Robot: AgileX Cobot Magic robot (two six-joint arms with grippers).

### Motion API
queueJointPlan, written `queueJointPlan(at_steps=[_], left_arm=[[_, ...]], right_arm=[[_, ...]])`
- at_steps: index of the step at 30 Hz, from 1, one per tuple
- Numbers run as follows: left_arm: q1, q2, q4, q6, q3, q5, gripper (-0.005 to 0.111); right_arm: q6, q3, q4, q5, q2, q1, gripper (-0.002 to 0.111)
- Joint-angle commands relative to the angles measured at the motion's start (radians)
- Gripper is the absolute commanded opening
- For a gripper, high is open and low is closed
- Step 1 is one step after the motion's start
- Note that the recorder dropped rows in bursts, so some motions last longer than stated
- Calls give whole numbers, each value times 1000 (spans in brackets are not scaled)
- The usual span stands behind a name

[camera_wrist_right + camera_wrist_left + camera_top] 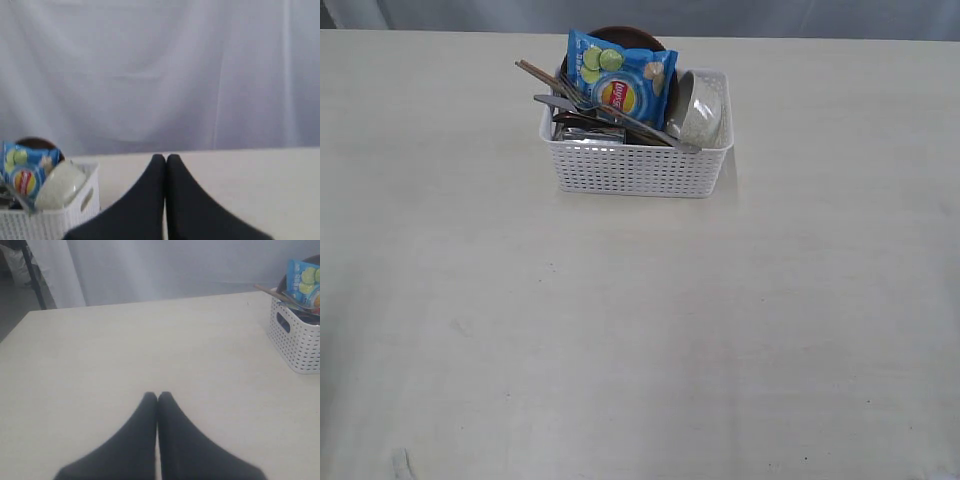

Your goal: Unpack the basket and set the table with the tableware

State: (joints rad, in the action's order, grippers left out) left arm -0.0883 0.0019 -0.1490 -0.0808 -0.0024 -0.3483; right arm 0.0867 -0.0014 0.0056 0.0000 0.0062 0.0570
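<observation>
While the basket (638, 170) sits packed toward twelve o'clock on the table (620, 340), the bowl (702, 112) at its three o'clock end beside the chip bag (620, 88), both the left gripper (157, 396) and right gripper (166, 158) hang clenched on nothing, tips pressed together.

Pale grey-white curtain (720, 15) in soft vertical folds at twelve o'clock, just beyond the far edge of the table (640, 350). Beside the curtain, slanted dark pole (32, 275) over dim grey floor (12, 305). Soft, even light.
</observation>
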Motion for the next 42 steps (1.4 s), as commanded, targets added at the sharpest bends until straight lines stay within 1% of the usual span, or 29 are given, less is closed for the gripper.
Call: queueJointPlan(at_steps=[1, 3, 5, 6, 7, 8, 9, 10, 11, 12, 14, 15, 16, 18, 22, 26, 28, 31, 34, 37, 42], left_arm=[[-5, -2, 1, -2, 2, 1, 0], [-5, -2, 1, -2, 2, 1, 0], [-5, -2, 1, -2, 2, 1, 0], [-5, -2, 1, -2, 2, 1, 0], [-5, -2, 1, -2, 2, 1, 0], [-5, -2, 1, -2, 2, 1, 0], [-5, -2, 1, -2, 2, 1, 0], [-5, -2, 1, -2, 2, 1, 0], [-5, -2, 1, -2, 2, 1, 0], [-5, -2, 1, -2, 2, 1, 0], [-5, -2, 1, -2, 2, 1, 0], [-5, -2, 1, -2, 2, 1, 0], [-5, -2, 1, -2, 2, 1, 0], [-5, -2, 1, -2, 2, 1, 0], [-5, -2, -5, -2, 2, 1, 0], [-5, -2, -5, -2, 2, 1, 0], [-5, -2, -5, -2, 2, 1, 0], [-5, -2, -5, -2, 2, 1, 0], [-5, -2, -5, -2, 2, 1, 0], [-5, -2, -5, -2, 2, 1, 0], [-5, -2, -5, -2, 2, 1, 0]], right_arm=[[6, 1, -6, -144, -6, -1, 0], [6, 1, -6, -214, -6, -1, 0], [6, 1, -6, -372, -6, -1, 0], [18, 1, -6, -486, -6, -1, 0], [67, 0, -6, -501, -6, -1, 0], [96, -29, -6, -453, -6, -1, 0], [116, -81, -11, -331, -6, -1, 0], [116, -126, -11, -264, -6, -1, 0], [116, -194, -13, -172, 34, -1, 0], [116, -233, -13, -129, 69, -1, 0], [131, -360, -13, -13, 211, -1, 0], [131, -436, -6, 86, 305, 7, 0], [129, -486, -6, 146, 370, 22, 0], [113, -576, -6, 253, 493, 66, 0], [24, -774, -6, 484, 782, 194, 0], [18, -962, 0, 769, 1041, 327, 0], [18, -1042, 0, 866, 1138, 378, 0], [20, -1148, 5, 907, 1256, 434, 0], [23, -1217, 63, 894, 1323, 457, 0], [16, -1259, 99, 876, 1361, 460, 0], [-81, -1289, 105, 889, 1414, 460, 0]])
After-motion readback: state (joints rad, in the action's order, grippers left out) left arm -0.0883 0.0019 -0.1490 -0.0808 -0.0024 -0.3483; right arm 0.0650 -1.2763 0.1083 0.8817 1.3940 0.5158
